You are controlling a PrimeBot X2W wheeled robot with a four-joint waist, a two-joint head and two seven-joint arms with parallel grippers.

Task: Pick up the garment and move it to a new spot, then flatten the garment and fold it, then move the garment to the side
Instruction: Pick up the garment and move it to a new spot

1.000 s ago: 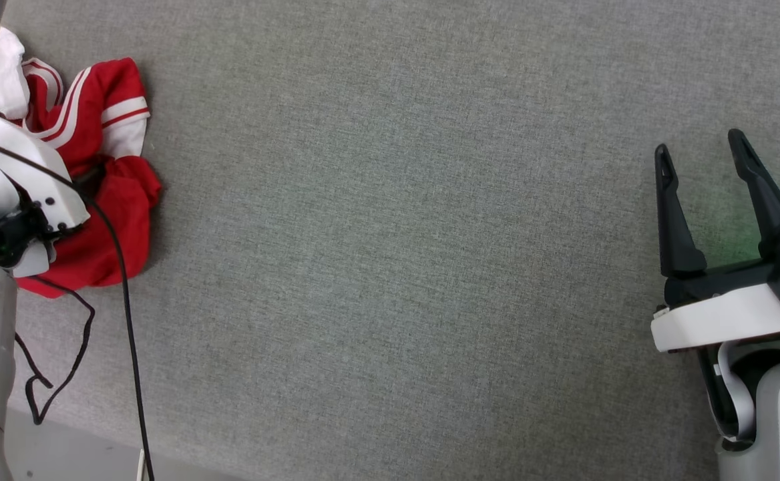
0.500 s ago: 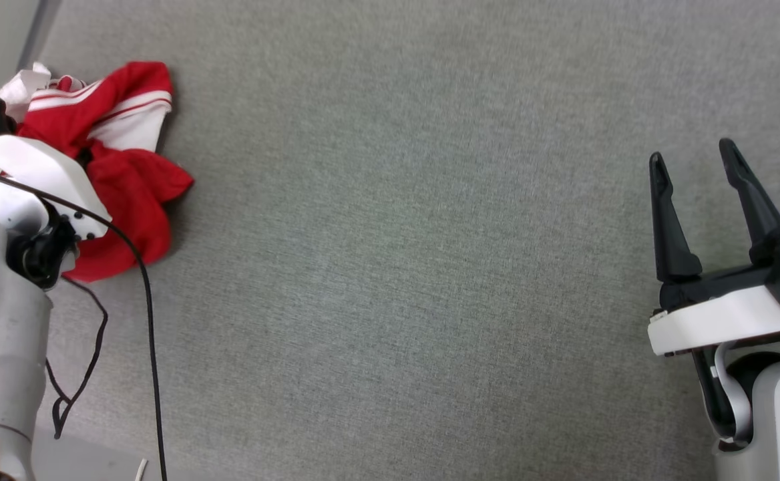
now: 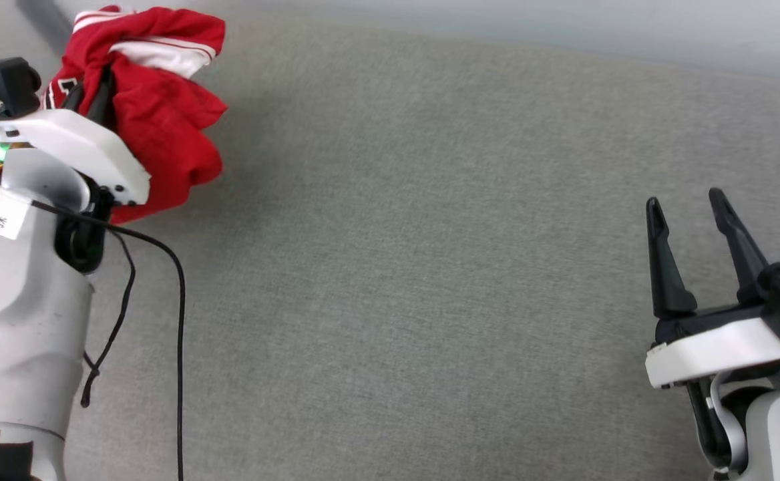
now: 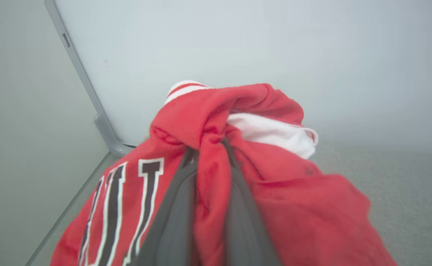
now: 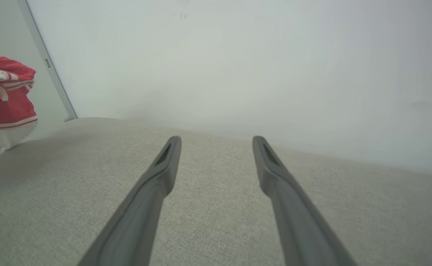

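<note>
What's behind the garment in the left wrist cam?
A pale wall and a grey corner strip; grey fabric surface at right. The garment covers the wall's base behind it.

Garment (image 3: 169, 133) now aloft in left hand (image 4: 209, 155)

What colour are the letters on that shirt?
Black letters with white outlines; clearest in the left wrist view.
</note>
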